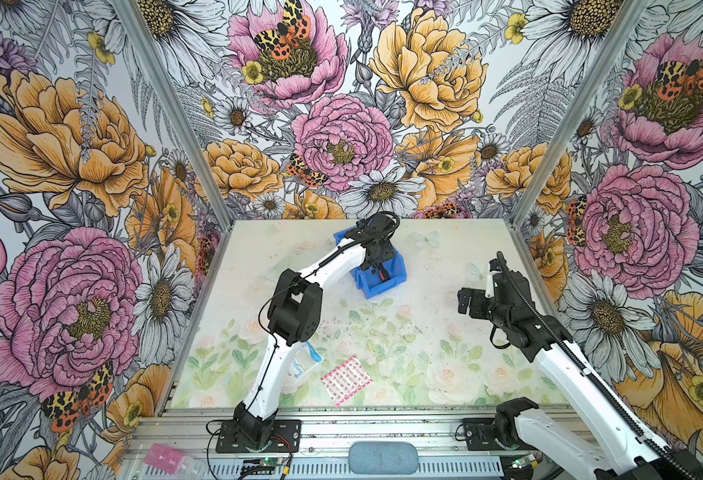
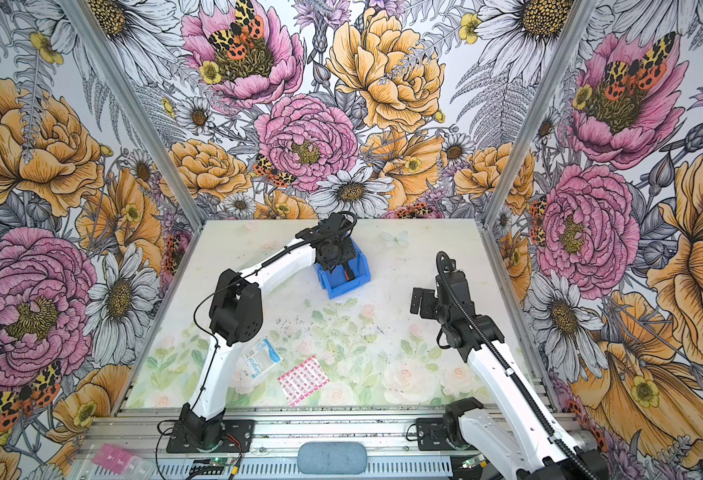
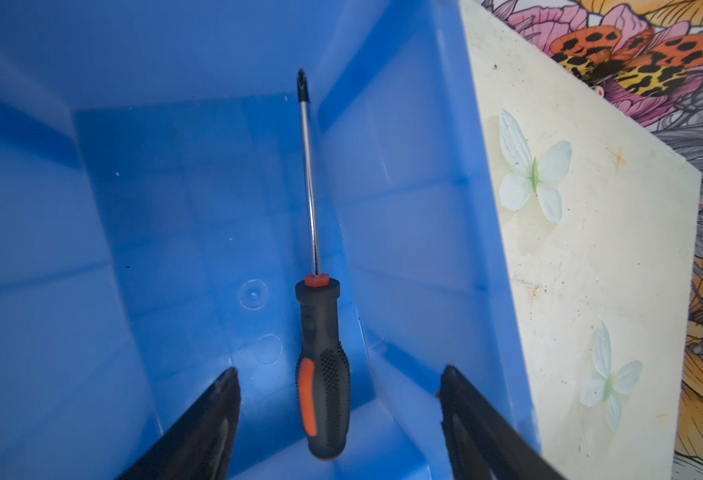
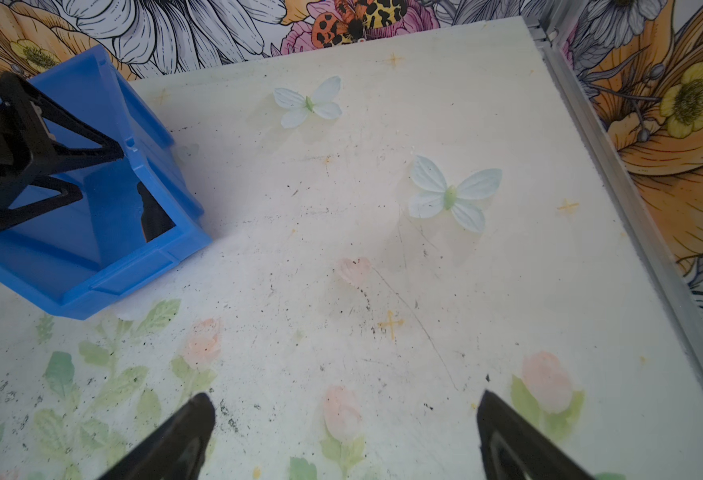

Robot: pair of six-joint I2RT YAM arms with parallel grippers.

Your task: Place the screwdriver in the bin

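On the desk (image 1: 424, 332) the blue bin (image 1: 378, 289) stood toward the back, and the left arm reached over it, so its pincer (image 3: 339, 369) hung just above the bin's open top. The right pincer (image 4: 345, 397) was spread wide over bare desk, well apart from the bin, and held nothing. The left pincer's fingers (image 3: 216, 399) also stood wide apart and gripped nothing. The screwdriver (image 3: 319, 307) lay inside the bin, free of both fingers and between them in the left wrist view. Its long axis ran straight away from the pincer along the bin's length, close beside one side wall. The tip pointed to the far wall, and the black and orange handle lay at the near end, under the gap between the fingers. Judged from that, the placing looked done. The left arm, much the nearer, would need only to lift straight out without brushing the handle or the bin's walls.
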